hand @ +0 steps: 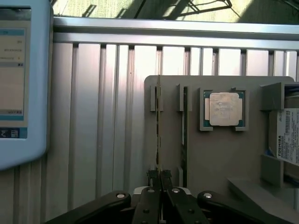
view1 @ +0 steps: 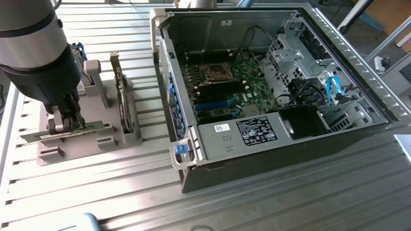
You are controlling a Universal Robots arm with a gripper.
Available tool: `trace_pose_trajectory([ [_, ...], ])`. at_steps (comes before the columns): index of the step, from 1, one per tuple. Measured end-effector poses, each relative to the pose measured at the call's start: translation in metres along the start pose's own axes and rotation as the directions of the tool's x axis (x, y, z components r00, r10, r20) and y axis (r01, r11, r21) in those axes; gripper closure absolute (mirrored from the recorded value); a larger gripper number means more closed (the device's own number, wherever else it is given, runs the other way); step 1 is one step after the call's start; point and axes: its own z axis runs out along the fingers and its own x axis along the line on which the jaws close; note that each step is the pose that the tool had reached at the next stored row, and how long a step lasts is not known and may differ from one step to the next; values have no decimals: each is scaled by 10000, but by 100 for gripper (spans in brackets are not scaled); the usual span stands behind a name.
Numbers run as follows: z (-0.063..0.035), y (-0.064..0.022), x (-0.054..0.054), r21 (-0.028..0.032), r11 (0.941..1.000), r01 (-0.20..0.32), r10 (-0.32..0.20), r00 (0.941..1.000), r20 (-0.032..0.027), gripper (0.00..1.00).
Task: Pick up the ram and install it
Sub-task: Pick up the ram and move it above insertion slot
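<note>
Ram (view1: 93, 127) lies on edge, lengthwise along the gray holder (view1: 86, 144), gripper (view1: 72, 126) clamped onto it.

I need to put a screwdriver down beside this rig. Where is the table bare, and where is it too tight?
Bare: the slatted table between the grey holder, the computer case and the exterior view's bottom edge. Tight: the strip between holder and case. Crowded: the holder itself, where the gripper is shut on the ram.
</note>
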Motion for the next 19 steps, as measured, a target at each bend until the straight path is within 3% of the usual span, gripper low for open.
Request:
trace_pose_trajectory([
  [7,-245,4,3,-2,10000,0,0,10000,0,88],
  [19,-572,13,8,-5,10000,0,0,10000,0,88],
])
